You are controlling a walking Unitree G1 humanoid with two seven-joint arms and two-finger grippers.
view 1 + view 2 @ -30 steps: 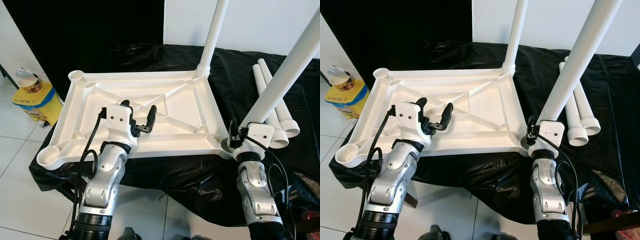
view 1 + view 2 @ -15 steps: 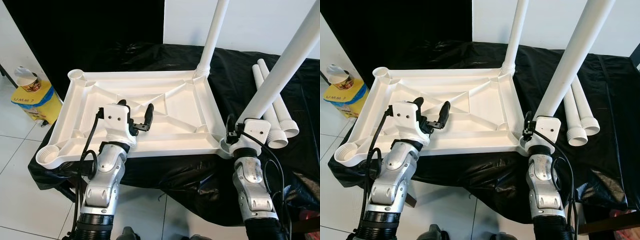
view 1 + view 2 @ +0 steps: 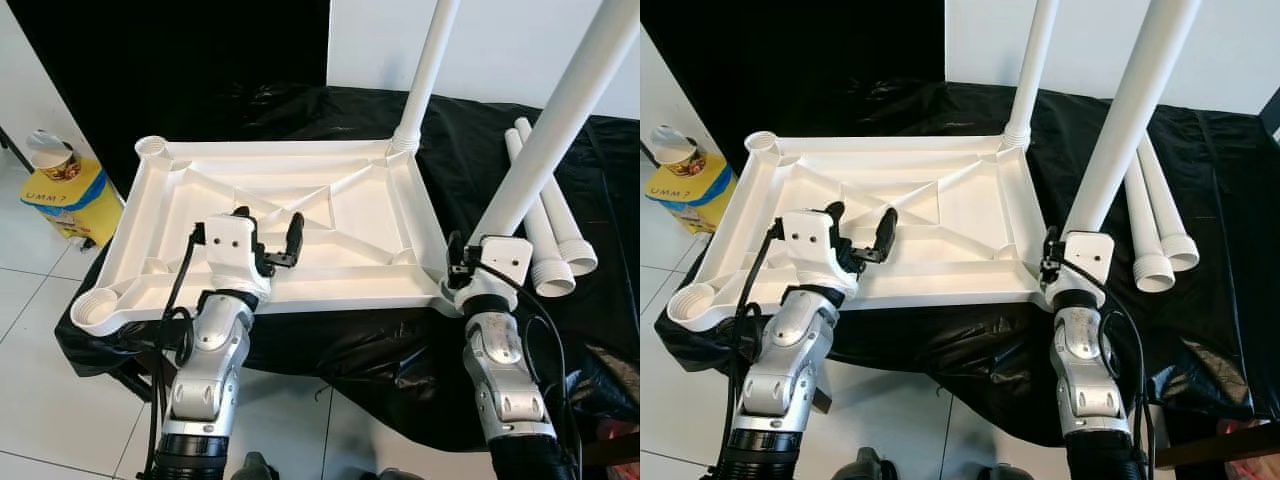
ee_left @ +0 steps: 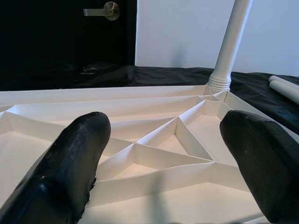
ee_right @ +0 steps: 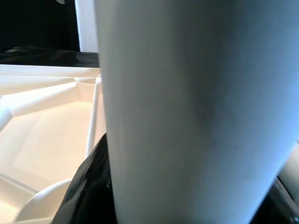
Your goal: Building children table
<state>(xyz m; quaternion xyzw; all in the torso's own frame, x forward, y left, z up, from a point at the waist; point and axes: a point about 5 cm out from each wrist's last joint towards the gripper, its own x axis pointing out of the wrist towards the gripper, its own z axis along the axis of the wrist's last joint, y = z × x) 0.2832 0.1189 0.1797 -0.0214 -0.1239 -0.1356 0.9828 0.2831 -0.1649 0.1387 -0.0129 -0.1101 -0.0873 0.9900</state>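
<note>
At your far left a yellow box [image 3: 62, 200] sits on the tiled floor [image 3: 40, 400] with a paper cup [image 3: 50, 154] on top of it, just beside the corner of the black cloth [image 3: 330, 340]. On that cloth lies the white tabletop [image 3: 350, 215], turned underside up so you see its ribs and the round sockets at its corners; the near left socket [image 3: 95, 312] and the far left socket [image 3: 152, 150] stand open. Your left gripper [image 3: 268, 228] hovers over the near left part of the tabletop, its two black fingers [image 4: 70, 172] spread apart with nothing between them, pointing across the ribs toward the far right corner. There one leg [image 3: 425, 70] stands upright, seated in its corner socket. Move right to the near right corner: your right gripper [image 3: 1052, 262] is closed on a second leg [image 3: 1125, 110], gripping it near its lower end, which sits at that corner's socket while the tube leans up and to the right. In the right wrist view that leg [image 5: 196, 112] fills most of the frame, with a dark finger [image 5: 88, 186] pressed against it. Furthest right, two spare legs [image 3: 545, 220] lie side by side on the cloth, touching each other, well apart from the tabletop.
</note>
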